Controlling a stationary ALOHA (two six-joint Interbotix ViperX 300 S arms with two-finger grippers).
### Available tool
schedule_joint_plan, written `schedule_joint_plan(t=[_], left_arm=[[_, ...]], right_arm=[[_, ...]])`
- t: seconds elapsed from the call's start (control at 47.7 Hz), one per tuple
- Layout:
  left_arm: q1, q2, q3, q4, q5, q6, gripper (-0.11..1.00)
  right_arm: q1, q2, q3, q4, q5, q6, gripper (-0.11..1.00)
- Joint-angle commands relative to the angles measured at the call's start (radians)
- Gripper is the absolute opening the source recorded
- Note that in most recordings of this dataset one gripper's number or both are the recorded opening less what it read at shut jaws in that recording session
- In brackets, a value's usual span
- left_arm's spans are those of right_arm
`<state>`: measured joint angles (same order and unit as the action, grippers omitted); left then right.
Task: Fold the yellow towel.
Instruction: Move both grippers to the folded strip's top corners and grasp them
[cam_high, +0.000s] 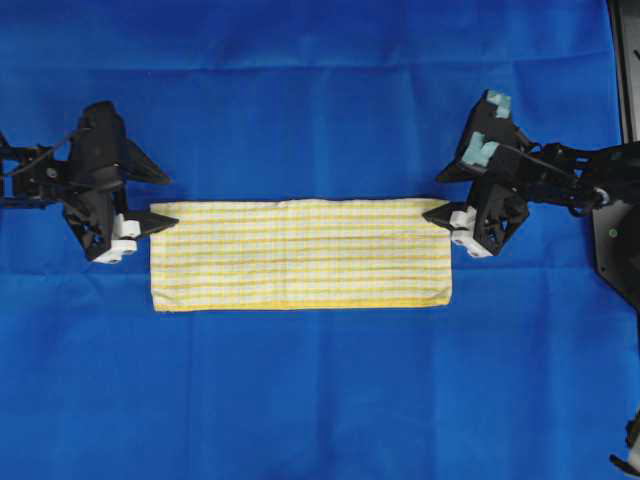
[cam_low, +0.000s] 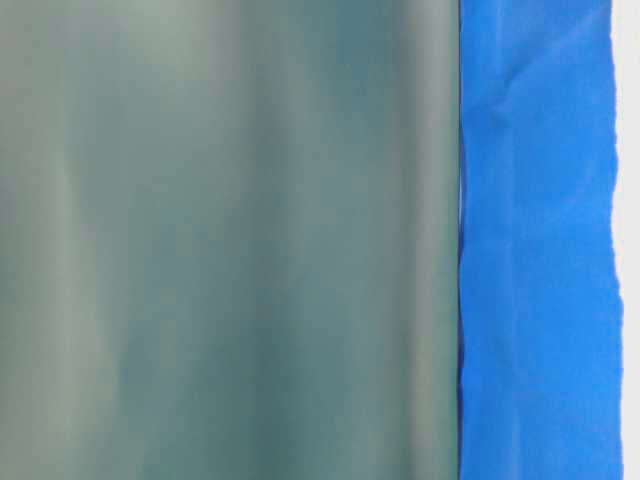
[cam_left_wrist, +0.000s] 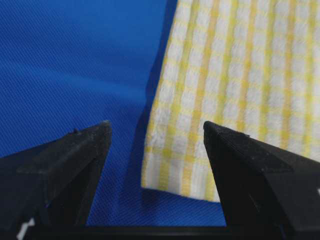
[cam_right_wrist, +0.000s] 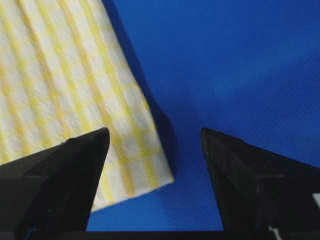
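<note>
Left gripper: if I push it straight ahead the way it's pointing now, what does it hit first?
Most likely the yellow towel. The left gripper is open, and the towel's near corner already lies between its fingers. The height above the blue cloth is unclear, so one finger may touch that first.

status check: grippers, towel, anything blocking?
Left gripper and right gripper both open, empty, one at each far corner of the towel. Yellow towel flat on the blue cloth, a long strip. Nothing in the way.
</note>
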<state>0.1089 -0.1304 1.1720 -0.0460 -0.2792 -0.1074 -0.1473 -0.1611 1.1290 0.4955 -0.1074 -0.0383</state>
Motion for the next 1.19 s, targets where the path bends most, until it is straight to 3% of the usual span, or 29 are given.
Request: schedule_joint_plan(t=[0.0,0.252,0.356,0.44,0.629,0.922,1.174], left_arm=[[0.002,0.026,-0.020,0.002,-0.006,-0.005,0.68],[-0.002,0.048,-0.032,0.002,0.031,-0.003,0.66],[0.000,0.049,-0.034,0.000,0.061,-0.005,0.60],[0.000,0.049,-0.035,0.000,0.104,-0.005,0.49],[-0.002,0.049,-0.048,0.000,0.195,0.005,0.06],[0.000,0.040,-0.061,0.000,0.216,0.006,0.03],[-0.002,-0.063,-0.112,0.000,0.351,0.009,0.03]], right_arm=[[-0.003,0.008,-0.015,0.000,-0.002,0.002,0.73],[-0.003,0.009,-0.012,0.000,0.000,0.002,0.72],[-0.003,0.012,-0.012,-0.003,0.012,-0.002,0.67],[0.000,0.018,-0.015,-0.009,0.028,-0.015,0.54],[0.002,0.018,-0.017,-0.038,0.066,-0.023,0.05],[0.003,0.003,-0.017,-0.037,0.066,-0.009,0.04],[0.002,-0.107,-0.009,-0.038,0.081,-0.014,0.04]])
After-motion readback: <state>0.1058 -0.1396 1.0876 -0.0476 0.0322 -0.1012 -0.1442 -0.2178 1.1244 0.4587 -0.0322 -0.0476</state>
